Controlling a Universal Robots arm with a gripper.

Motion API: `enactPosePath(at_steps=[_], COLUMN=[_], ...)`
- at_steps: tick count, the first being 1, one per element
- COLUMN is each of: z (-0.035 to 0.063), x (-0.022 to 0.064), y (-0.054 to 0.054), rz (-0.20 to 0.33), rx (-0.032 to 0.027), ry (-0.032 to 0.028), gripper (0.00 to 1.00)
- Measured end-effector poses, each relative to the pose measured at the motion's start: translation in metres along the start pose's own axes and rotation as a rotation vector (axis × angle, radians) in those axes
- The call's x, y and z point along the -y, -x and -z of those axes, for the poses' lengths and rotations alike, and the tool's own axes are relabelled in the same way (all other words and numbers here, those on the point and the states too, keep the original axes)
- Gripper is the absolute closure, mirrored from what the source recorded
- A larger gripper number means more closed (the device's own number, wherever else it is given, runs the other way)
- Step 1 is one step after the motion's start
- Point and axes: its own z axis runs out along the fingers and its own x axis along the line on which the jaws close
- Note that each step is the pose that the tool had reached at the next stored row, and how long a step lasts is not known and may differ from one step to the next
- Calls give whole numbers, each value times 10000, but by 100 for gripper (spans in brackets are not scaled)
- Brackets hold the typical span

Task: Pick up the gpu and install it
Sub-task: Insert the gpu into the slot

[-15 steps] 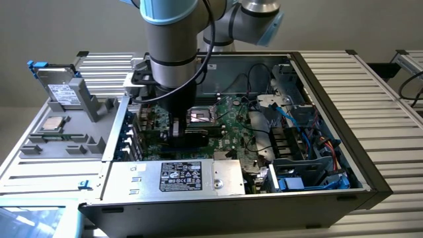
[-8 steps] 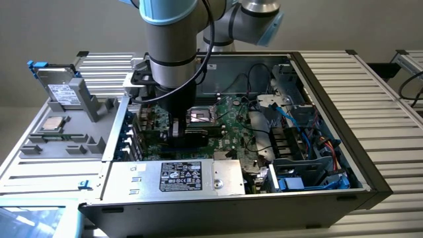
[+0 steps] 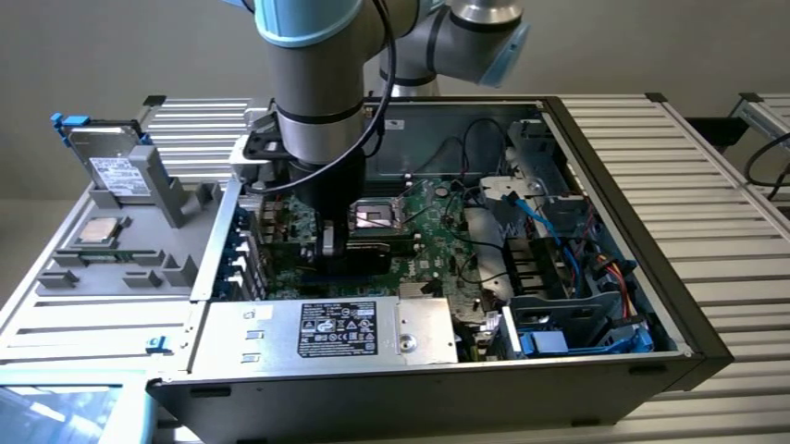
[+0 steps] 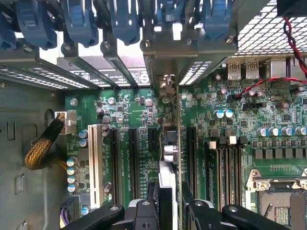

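Note:
My gripper point(image 3: 329, 248) reaches down into the open computer case, low over the green motherboard point(image 3: 426, 231). In the wrist view its two black fingers point(image 4: 152, 194) are shut on the gpu point(image 4: 171, 143), which I see edge-on as a thin upright card. The card stands over an expansion slot between the black slots point(image 4: 133, 158) and the memory slots point(image 4: 225, 167). Its silver end bracket point(image 4: 166, 72) sits at the rear slot opening of the case. I cannot tell whether the card's edge is fully seated in the slot.
Blue slot latches point(image 4: 124, 24) line the rear wall. The CPU socket point(image 3: 374, 218), the power supply point(image 3: 333, 331) and blue cables point(image 3: 561, 240) crowd the case. A grey tray point(image 3: 124, 250) on the exterior view's left holds a hard drive point(image 3: 117, 171).

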Motion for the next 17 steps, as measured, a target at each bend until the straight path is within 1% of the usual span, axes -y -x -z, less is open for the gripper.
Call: enactPosePath(at_steps=[5, 15, 17], z=[-3, -3, -3], x=[-41, -44, -51], y=[-1, -9, -9], rz=[0, 8, 12], rx=[3, 8, 11], ry=[-17, -21, -46], gripper=[71, 71, 71])
